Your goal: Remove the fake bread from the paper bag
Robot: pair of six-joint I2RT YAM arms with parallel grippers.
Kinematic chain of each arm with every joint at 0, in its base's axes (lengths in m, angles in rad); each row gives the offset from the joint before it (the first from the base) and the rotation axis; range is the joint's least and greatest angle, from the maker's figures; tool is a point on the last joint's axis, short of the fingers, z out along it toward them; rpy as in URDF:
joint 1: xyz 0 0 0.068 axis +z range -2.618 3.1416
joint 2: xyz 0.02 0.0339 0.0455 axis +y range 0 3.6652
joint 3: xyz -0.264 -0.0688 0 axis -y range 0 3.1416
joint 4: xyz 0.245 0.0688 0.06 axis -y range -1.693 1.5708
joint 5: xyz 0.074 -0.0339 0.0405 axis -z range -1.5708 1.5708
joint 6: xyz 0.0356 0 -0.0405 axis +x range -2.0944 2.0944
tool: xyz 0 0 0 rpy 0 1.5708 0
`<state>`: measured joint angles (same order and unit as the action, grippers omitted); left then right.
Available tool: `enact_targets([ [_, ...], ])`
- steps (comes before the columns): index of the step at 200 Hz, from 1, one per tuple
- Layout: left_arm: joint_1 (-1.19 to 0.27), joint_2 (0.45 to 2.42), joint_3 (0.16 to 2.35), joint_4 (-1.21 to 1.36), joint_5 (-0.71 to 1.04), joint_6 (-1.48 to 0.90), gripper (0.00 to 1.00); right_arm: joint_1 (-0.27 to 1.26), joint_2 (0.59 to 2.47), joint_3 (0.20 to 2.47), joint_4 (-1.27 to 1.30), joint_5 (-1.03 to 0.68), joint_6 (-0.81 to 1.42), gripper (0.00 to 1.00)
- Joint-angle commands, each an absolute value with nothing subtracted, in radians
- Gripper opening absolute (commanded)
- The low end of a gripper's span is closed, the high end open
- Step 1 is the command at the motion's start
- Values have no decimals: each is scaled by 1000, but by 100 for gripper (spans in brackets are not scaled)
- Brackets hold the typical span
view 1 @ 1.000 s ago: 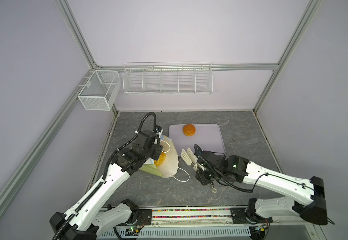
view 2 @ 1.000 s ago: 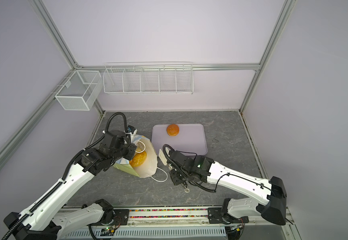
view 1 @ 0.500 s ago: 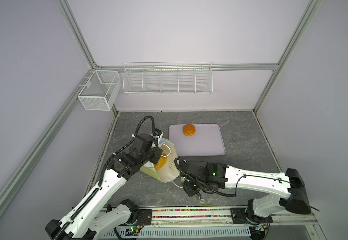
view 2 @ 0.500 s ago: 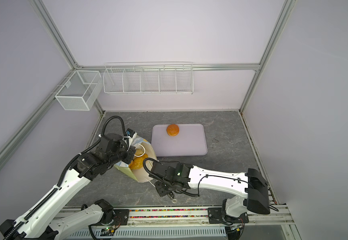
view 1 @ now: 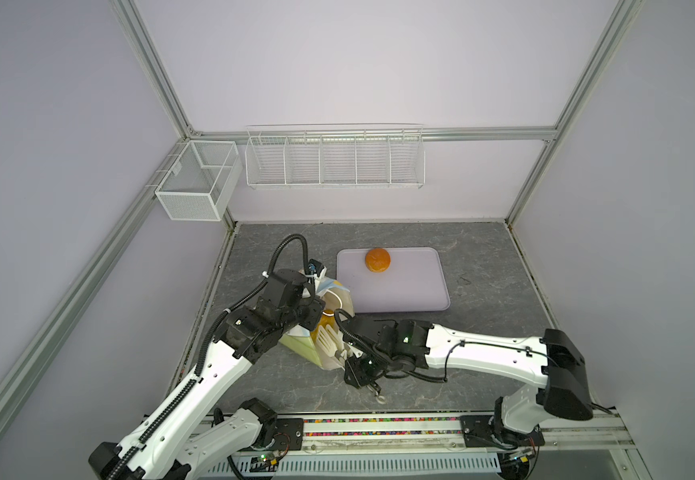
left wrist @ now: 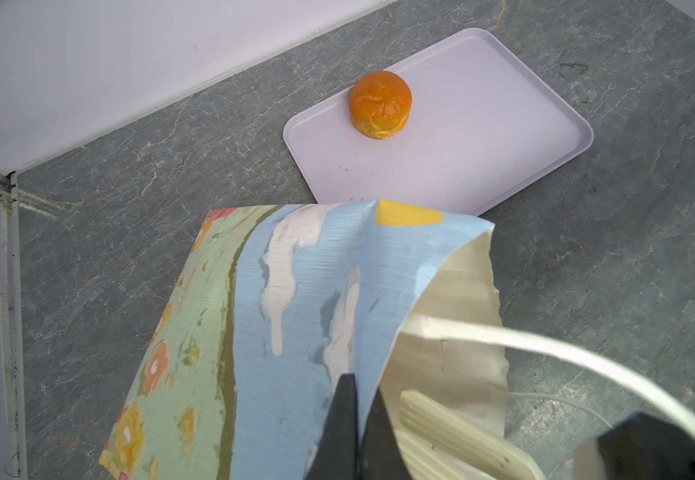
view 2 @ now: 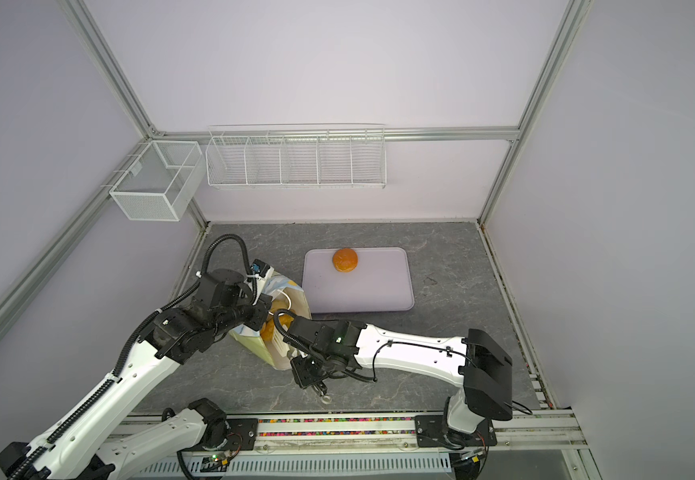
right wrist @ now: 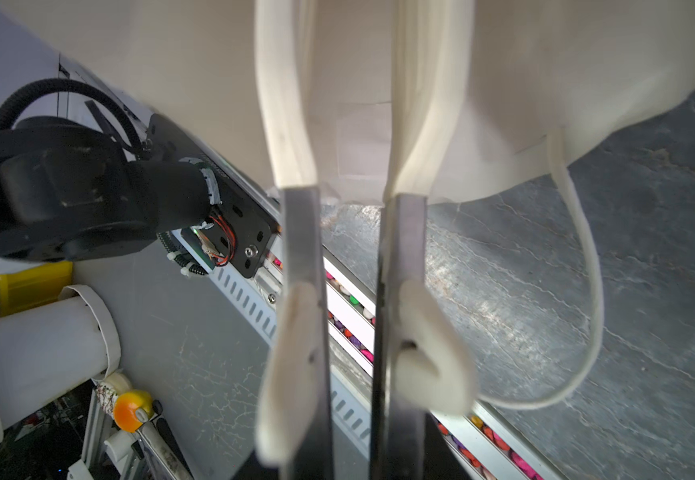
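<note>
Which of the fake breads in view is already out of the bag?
The round bun, lying alone on the lilac tray. The only other bread showing is down inside the open mouth of the paper bag.

Tray (view 1: 399,291): one. Bun (view 1: 377,260) on the tray: one.

Paper bag (view 1: 295,344), just off the tray's near left corner: one, with two cord handles (left wrist: 503,340).

Orange bread (view 1: 324,328) shows in the bag's mouth; the count inside cannot be told.

Wire holders on the walls: two. One is a long rack (view 1: 334,160) of five compartments; the other is a mesh bin (view 1: 196,183) of two, further left.

Robot arms: two, left arm (view 1: 212,365) and right arm (view 1: 483,353), both nearer than the tray.
</note>
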<state>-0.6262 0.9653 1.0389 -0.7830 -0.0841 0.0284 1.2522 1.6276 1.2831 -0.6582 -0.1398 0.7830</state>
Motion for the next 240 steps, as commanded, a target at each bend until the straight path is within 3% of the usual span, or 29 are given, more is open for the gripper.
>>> enact_targets([
  [1,-629,970,1032,-745,-59,0,0,1233,1636,1261,-567,-197,881,37],
  [99,-629,969,1022,-711,-56,-27,0,1204,1735,1322,-585,-174,996,46],
  [167,-629,949,1005,-672,2,-37,0,1155,1792,1393,-576,-212,962,49],
  [218,-629,951,1003,-675,18,-40,0,1132,1866,1444,-593,-265,932,49],
  [240,-629,949,1002,-676,16,-41,0,1129,1868,1451,-611,-253,913,43],
])
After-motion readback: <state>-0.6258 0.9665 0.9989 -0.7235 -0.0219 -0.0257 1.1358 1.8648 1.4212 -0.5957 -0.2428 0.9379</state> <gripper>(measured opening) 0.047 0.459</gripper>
